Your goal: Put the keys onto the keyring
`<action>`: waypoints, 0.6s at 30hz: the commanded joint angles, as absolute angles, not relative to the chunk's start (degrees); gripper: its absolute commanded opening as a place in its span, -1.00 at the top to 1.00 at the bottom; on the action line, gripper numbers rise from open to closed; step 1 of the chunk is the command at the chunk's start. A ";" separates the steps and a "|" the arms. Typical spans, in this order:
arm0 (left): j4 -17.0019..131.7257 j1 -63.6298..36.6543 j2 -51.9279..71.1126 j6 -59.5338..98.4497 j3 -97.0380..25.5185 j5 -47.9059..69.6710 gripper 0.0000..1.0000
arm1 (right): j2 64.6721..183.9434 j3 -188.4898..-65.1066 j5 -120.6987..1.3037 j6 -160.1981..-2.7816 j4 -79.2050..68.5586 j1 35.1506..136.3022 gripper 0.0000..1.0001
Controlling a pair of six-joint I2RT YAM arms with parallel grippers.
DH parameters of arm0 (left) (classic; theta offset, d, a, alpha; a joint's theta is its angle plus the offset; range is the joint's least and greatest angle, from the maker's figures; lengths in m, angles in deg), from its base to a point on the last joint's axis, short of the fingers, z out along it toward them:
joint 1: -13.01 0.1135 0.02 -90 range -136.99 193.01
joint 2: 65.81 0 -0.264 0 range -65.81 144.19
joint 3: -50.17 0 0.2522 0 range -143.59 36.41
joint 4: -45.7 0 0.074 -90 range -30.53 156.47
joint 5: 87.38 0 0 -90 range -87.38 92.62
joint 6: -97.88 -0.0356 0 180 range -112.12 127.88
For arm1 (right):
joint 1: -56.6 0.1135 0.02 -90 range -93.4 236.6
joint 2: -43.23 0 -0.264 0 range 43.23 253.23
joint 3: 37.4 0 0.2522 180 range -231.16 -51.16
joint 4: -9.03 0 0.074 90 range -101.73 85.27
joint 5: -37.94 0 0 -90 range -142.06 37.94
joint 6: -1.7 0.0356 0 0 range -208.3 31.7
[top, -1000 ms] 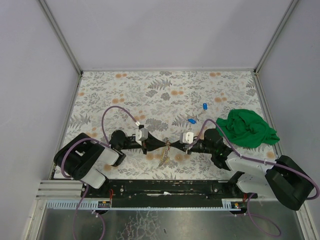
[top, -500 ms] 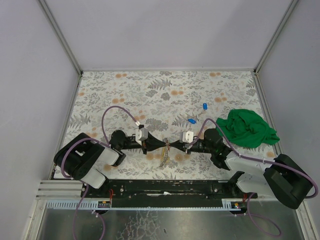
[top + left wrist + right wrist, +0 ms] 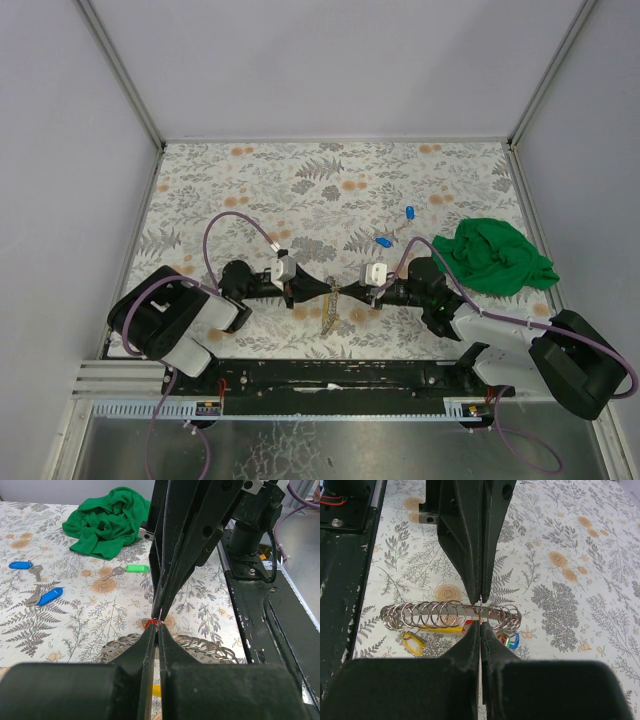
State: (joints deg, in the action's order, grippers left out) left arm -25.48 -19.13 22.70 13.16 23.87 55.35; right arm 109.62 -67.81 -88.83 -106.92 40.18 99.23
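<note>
Keyring, silvery coiled wire with coloured tags (image 3: 450, 615): held up in the air, long axis crosswise to both tips | left pincer (image 3: 156, 632), right pincer (image 3: 480, 625): each together, tip-to-tip at it, grip unclear | blue-tagged metal keys (image 3: 50, 596): far side, nearer right arm.

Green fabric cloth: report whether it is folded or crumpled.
Crumpled. The green fabric cloth lies bunched in an irregular heap, with deep creases and no straight folded edges.
</note>
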 commanded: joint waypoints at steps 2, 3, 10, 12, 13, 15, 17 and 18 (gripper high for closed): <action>-31.54 -18.79 22.17 12.51 22.88 54.96 1.00 | 109.67 -69.64 -90.16 -106.59 40.23 98.88 1.00; -31.55 -18.80 22.19 12.46 22.88 54.96 1.00 | 109.67 -69.66 -89.97 -106.53 40.08 98.90 1.00; -31.50 -18.85 22.26 12.64 22.79 55.39 1.00 | 109.58 -69.61 -89.17 -106.28 40.62 98.94 1.00; -31.50 -18.81 22.25 12.78 22.70 55.53 1.00 | 109.67 -69.49 -88.87 -105.95 41.24 98.92 1.00; -31.50 -18.80 22.25 12.82 22.70 55.53 1.00 | 109.74 -69.40 -88.65 -105.70 41.62 98.96 1.00; -31.52 -18.80 22.27 12.80 22.65 55.61 1.00 | 109.97 -69.28 -88.39 -105.47 42.45 98.95 1.00; -31.50 -18.85 22.34 12.88 22.61 55.69 1.00 | 110.10 -69.27 -88.27 -105.43 42.94 98.96 1.00; -31.50 -18.81 22.39 12.89 22.61 55.68 1.00 | 110.19 -69.27 -88.20 -105.29 43.11 98.92 1.00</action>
State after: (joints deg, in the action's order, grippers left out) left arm -25.48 -19.13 22.70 13.16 23.87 55.37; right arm 109.84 -67.81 -88.98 -106.26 39.24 99.23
